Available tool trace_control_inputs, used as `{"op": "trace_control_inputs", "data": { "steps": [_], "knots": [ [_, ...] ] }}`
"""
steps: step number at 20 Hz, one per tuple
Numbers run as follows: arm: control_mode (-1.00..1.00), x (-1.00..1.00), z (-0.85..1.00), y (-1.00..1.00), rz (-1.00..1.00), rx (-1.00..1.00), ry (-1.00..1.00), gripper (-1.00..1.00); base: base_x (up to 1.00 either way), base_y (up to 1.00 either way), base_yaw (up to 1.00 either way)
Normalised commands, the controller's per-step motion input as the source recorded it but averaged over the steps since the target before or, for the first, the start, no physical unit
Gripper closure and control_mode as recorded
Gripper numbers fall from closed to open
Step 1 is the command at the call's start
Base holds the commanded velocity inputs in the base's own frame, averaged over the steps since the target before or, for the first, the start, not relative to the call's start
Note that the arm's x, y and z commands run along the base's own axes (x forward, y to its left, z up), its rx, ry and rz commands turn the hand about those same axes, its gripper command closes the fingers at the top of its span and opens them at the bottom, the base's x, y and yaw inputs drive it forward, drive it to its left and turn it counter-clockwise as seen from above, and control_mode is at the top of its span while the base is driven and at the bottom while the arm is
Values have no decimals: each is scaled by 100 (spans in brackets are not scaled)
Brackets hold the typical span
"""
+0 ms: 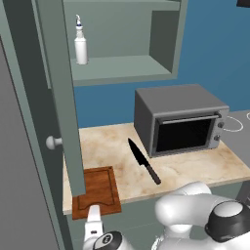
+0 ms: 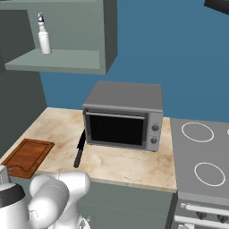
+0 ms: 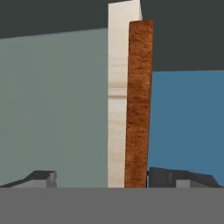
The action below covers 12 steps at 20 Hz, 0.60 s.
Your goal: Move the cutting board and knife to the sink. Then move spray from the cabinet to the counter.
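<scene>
A: Where does the gripper [image 3: 100, 175] stand?

B: In the hand view its two dark fingertips [image 3: 41, 178] rise at the bottom of the frame, far apart, with nothing pinched between them. The cutting board [image 3: 139, 105] shows edge-on as a reddish-brown strip running up the middle of that frame, in the gap between the tips and nearer the right one. Whether that tip touches it cannot be told. The pale edge of the counter [image 3: 117, 96] lies right beside the board.

A: And from the base cameras?

B: In the left base view the board [image 1: 100, 190] lies flat at the lower left of the frame, on the near corner of the beige counter [image 1: 190, 166], partly behind the open door of the cabinet [image 1: 58, 88]. A white piece of the hand pokes up just below the board's front edge.

A: The knife?

B: The knife [image 1: 143, 161] lies on the counter at the centre of the left base view, apart from the board, its dark blade pointing toward the back wall and its handle toward the front edge. Just beside it stands a grey oven [image 1: 180, 119].

A: The spray?

B: The spray [image 1: 80, 44] stands upright on the cabinet shelf at the upper left of the frame. In the right base view a stove top [image 2: 201, 152] with two ring burners fills the right side.
</scene>
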Motion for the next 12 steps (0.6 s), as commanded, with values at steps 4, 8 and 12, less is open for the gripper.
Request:
{"op": "trace_control_inputs", "data": {
  "steps": [4, 8, 12],
  "knots": [
    [-100, 0, 0, 0, -5, 0, 0, -100, 0, 0, 0],
    [-100, 0, 4, 0, -2, 0, 0, -100, 0, 0, 0],
    [-100, 1, 5, 0, 0, 0, 0, -100, 0, 0, 0]
  ]
}}
